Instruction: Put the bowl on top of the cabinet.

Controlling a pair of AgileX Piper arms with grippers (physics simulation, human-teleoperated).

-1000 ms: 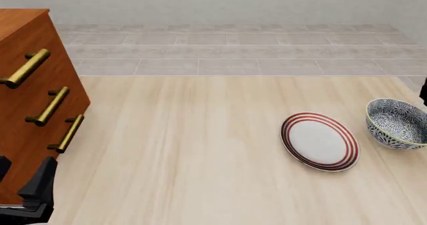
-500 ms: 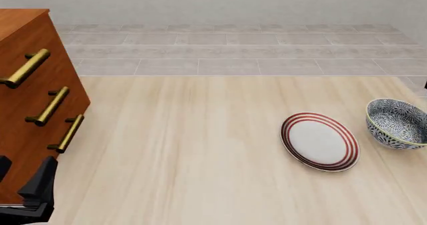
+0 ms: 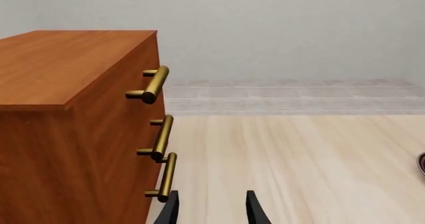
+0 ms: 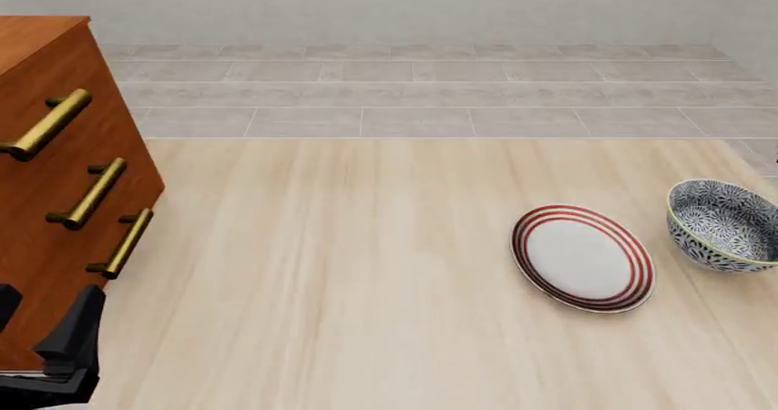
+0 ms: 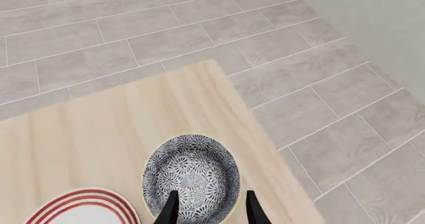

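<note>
The blue-and-white patterned bowl (image 4: 726, 225) stands upright on the table near its right edge. In the right wrist view the bowl (image 5: 191, 176) lies straight below my right gripper (image 5: 210, 208), which is open, empty and well above it. The reddish-brown cabinet (image 4: 49, 200) with three brass handles stands at the far left, its flat top (image 3: 59, 64) bare in the left wrist view. My left gripper (image 4: 46, 317) is open and empty, low beside the cabinet's front by the lowest handle (image 3: 166, 176). The right gripper is out of the front view.
A flat white plate with red rings (image 4: 584, 257) lies just left of the bowl; its rim (image 5: 86, 209) shows in the right wrist view. The table's right edge and far corner (image 5: 216, 64) are close to the bowl, with grey tiled floor beyond.
The dark bit of my right arm at the front view's right edge has slid out of the picture. Bowl, plate, cabinet and left gripper have not moved.
</note>
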